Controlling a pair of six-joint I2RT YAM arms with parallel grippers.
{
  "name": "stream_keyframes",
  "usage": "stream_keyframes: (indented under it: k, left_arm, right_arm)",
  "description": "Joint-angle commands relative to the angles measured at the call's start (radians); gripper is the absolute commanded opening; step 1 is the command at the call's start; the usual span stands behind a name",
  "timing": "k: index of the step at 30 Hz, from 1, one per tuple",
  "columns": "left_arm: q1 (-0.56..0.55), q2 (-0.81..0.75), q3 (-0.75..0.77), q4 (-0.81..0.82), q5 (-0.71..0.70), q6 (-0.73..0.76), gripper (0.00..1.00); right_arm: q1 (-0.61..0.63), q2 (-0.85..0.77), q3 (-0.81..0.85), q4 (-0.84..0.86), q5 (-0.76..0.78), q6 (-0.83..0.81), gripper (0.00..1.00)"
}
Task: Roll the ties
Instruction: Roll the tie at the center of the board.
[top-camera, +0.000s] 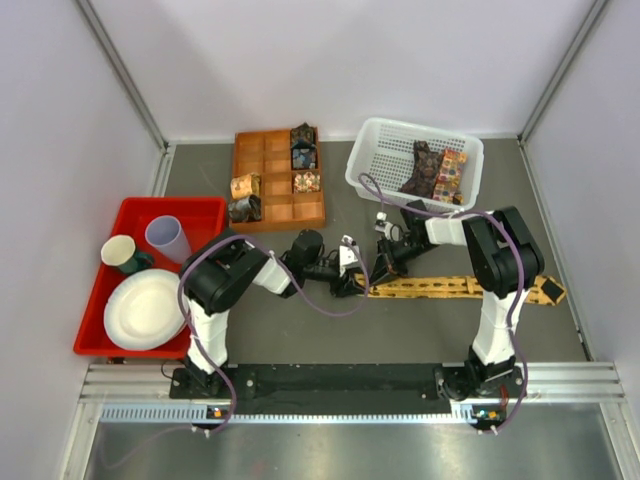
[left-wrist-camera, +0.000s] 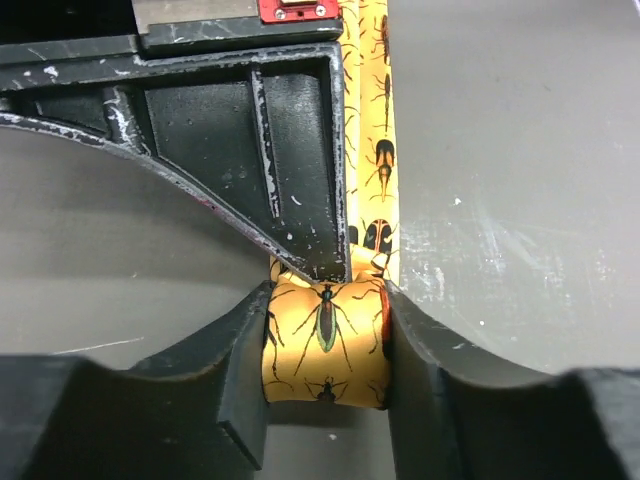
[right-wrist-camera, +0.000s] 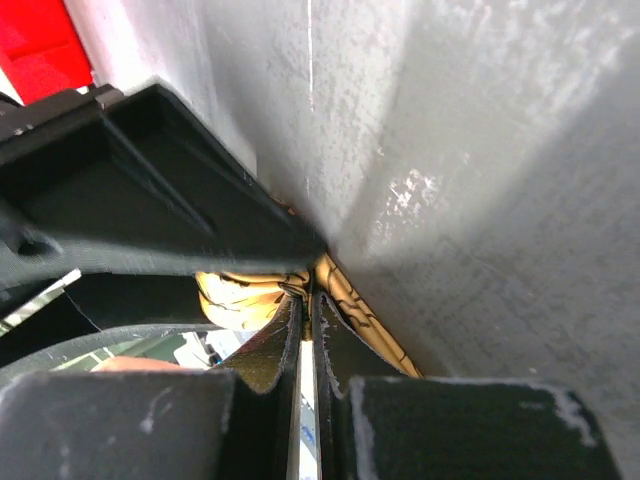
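Yellow insect-print tie, clamped in left tool

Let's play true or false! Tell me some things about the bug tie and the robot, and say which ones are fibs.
1. The left gripper squeezes a rolled bit of the yellow tie. True.
2. The whole yellow tie is rolled up. False: a long strip lies flat on the table.
3. The white basket is empty. False: it holds ties.
4. The red bin holds a white plate and two cups. True.
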Motion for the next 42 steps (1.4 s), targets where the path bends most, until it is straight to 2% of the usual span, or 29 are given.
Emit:
stream_keyframes:
  k: [1, 2, 3, 6, 8, 9, 11, 15, 18, 23, 32, 36, 42]
  left_arm:
    - [-0.005, 0.010, -0.010, 0.018, 0.050, 0.016, 0.40]
    - [-0.005, -0.019, 0.001, -0.098, 0.048, 0.048, 0.33]
    - [-0.008, -0.033, 0.010, -0.163, 0.043, 0.079, 0.31]
    - [-0.016, -0.069, 0.077, -0.443, -0.004, 0.183, 0.26]
    - [-0.022, -0.074, 0.123, -0.554, -0.053, 0.244, 0.24]
    - [-0.024, -0.074, 0.140, -0.650, -0.071, 0.260, 0.21]
    - [-0.031, -0.070, 0.181, -0.723, -0.122, 0.298, 0.19]
    - [-0.056, -0.051, 0.252, -0.907, -0.199, 0.353, 0.16]
    - [-0.084, -0.021, 0.319, -1.030, -0.259, 0.378, 0.15]
    - [-0.113, 0.018, 0.382, -1.118, -0.325, 0.389, 0.14]
    - [-0.163, 0.055, 0.441, -1.176, -0.418, 0.378, 0.18]
    - [-0.168, 0.067, 0.450, -1.182, -0.424, 0.367, 0.18]
    - [-0.176, 0.070, 0.450, -1.184, -0.435, 0.370, 0.19]
  right_arm:
    - [0.004, 0.032, 0.018, -0.007, 0.197, -0.057, 0.00]
    - [0.003, 0.032, 0.021, -0.010, 0.194, -0.056, 0.00]
    - [0.004, 0.031, 0.023, -0.007, 0.183, -0.057, 0.00]
    - [0.004, 0.025, 0.023, -0.007, 0.165, -0.056, 0.00]
    - [0.004, 0.028, 0.038, -0.014, 0.151, -0.057, 0.00]
    - [0.003, 0.040, 0.050, -0.052, 0.119, -0.073, 0.03]
    - [-0.002, 0.031, 0.069, -0.079, 0.104, -0.077, 0.11]
    - [-0.028, -0.053, 0.067, -0.116, 0.038, -0.082, 0.33]
    - [-0.051, -0.109, 0.077, -0.191, -0.017, -0.094, 0.38]
    - [-0.063, -0.133, 0.060, -0.192, -0.086, -0.079, 0.40]
    - [-0.062, -0.049, 0.023, 0.007, -0.136, 0.076, 0.37]
    - [-0.060, -0.011, 0.020, -0.016, -0.125, 0.044, 0.36]
    - [-0.060, -0.050, -0.006, -0.045, -0.084, -0.007, 0.37]
